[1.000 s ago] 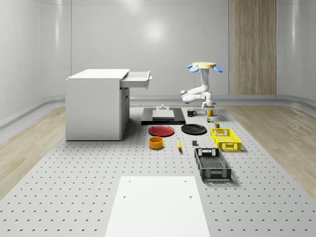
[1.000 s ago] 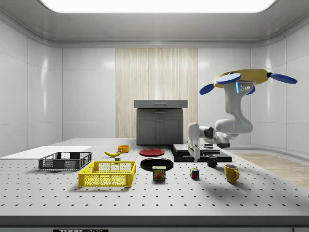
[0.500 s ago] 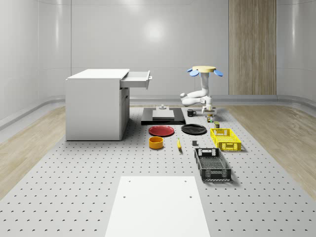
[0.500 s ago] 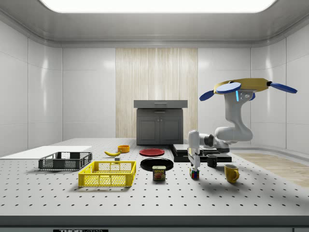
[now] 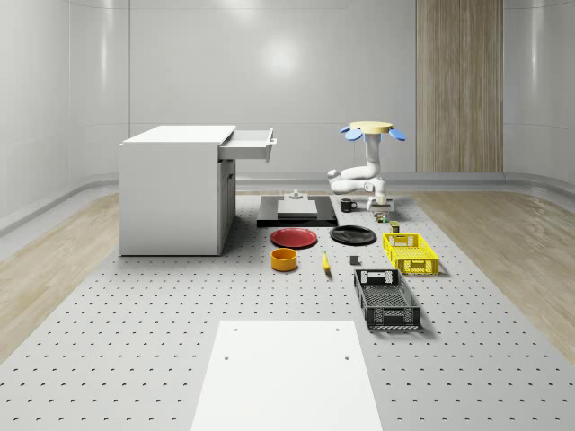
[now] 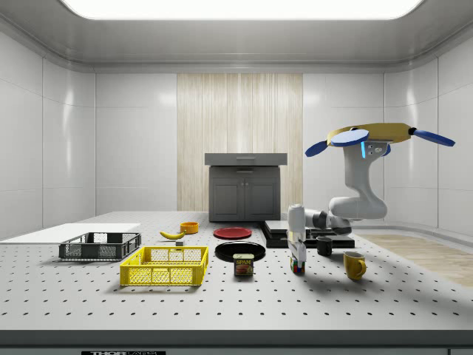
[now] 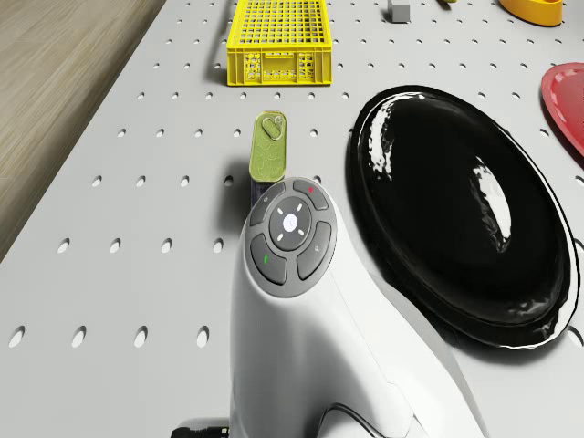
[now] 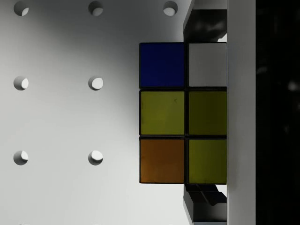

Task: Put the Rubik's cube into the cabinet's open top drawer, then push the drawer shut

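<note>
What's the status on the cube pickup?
Drone hovering over table's far end. Gripper down at Rubik's cube, cube on table. Top drawer open. Can close beside.

The surface looks like matt grey metal, drilled all over with small holes. The black plate is glossy and mirrors the lights. The arm has a smooth, satin white plastic shell. The yellow crate looks like meshed plastic. The tin has a dull metal lid. The cube shows smooth, flat-coloured tiles. The floor is pale wood.
</note>
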